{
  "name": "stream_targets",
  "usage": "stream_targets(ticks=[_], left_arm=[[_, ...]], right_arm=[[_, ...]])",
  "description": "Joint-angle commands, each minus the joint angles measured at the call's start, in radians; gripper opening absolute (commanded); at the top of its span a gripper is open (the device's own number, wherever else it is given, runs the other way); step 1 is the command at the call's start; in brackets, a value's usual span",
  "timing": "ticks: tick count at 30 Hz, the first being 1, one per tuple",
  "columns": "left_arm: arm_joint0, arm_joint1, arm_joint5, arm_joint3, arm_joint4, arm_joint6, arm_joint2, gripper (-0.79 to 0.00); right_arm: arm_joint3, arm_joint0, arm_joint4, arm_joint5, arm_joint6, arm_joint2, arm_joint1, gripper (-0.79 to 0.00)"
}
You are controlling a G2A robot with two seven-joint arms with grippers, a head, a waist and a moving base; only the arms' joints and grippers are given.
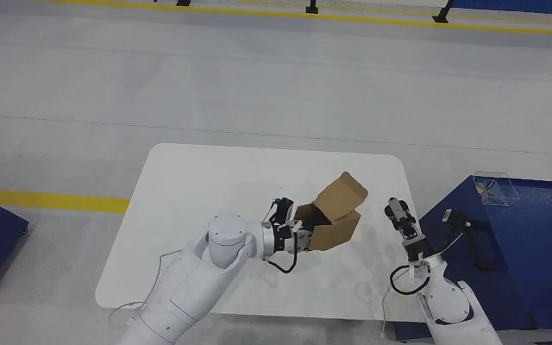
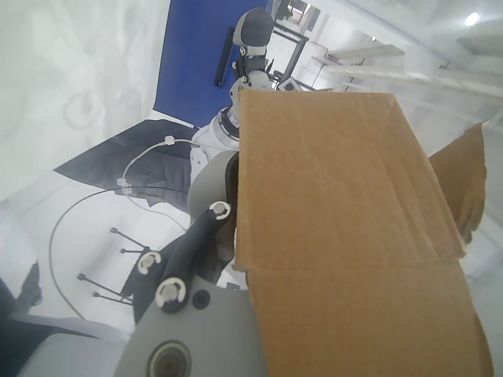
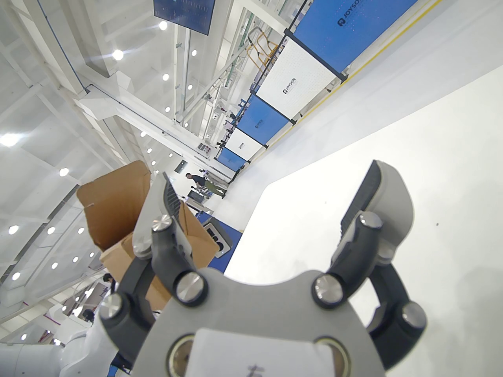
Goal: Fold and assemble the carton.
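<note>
The carton [image 1: 332, 217] is in the lower centre of the top view, just right of the middle. Its long axis runs from lower left to upper right, and one flap [image 1: 343, 191] stands open at the upper-right end. Its brown faces show no label or print. It is held well above the white surface [image 1: 216, 190].

The left claw [image 1: 293, 235] is at the carton's lower-left end and appears clamped on a wall there. In the left wrist view one finger [image 2: 208, 186] lies outside the cardboard and the other is hidden behind it.

The right claw [image 1: 398, 210] is to the right of the carton and apart from it, spread wide and holding nothing. I judge it the nearer one to the raised flap.

Blue and white panels [image 3: 353, 17] in the background carry small logos.
</note>
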Motion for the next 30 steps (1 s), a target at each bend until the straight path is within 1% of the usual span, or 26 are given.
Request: stream_targets(ticks=[1,7,12,15,24,30], left_arm=[[0.017,-0.002,0.095,-0.033,-0.050,0.073,-0.014,-0.785],[0.053,-0.015,0.270,-0.095,-0.214,0.247,-0.052,-0.785],[0.075,-0.030,0.370,-0.123,-0.364,0.392,-0.081,-0.785],[0.093,-0.039,0.413,-0.137,-0.469,0.493,-0.103,-0.785],[0.140,-0.066,0.451,-0.160,-0.784,0.787,-0.153,-0.785],[0.156,-0.076,0.440,-0.150,-0.966,0.974,-0.181,-0.785]], right_arm=[[0.000,0.000,0.000,0.000,0.000,0.000,0.000,0.000],[0.000,0.000,0.000,0.000,0.000,0.000,0.000,0.000],[0.000,0.000,0.000,0.000,0.000,0.000,0.000,0.000],[0.000,0.000,0.000,0.000,0.000,0.000,0.000,0.000],[0.000,0.000,0.000,0.000,0.000,0.000,0.000,0.000],[0.000,0.000,0.000,0.000,0.000,0.000,0.000,0.000]])
